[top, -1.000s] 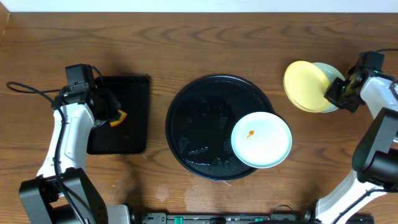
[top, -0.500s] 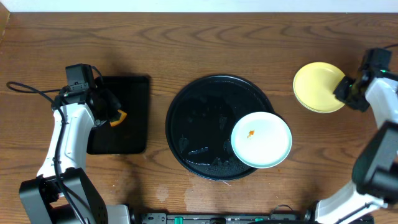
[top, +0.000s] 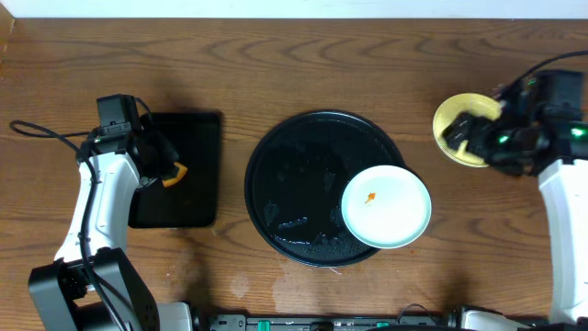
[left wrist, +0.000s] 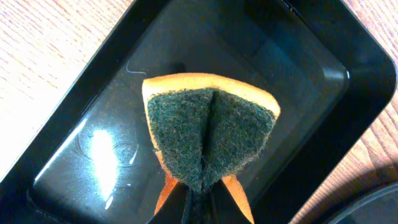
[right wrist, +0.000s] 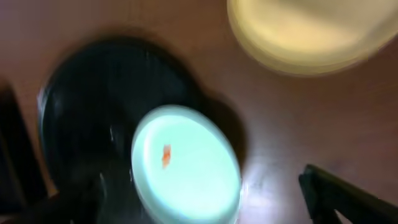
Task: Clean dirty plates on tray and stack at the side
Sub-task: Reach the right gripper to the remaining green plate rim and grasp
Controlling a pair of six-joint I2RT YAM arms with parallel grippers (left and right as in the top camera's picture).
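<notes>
Right gripper wide over yellow plate; left gripper pinches sponge. Risk: scrubbing the overhanging mint plate may tip it off the tray.

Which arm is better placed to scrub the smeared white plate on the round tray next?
Left, likely. The left end effector is shut on the sponge above the rectangular tray, beside the round tray holding the white plate. The right end effector is open and empty over the yellow plate.

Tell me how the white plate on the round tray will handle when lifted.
The white plate looks shallow and rigid, probably stiff and light. Its glossy surface may slip. It overhangs the round tray's rim, so a push could tip it.
</notes>
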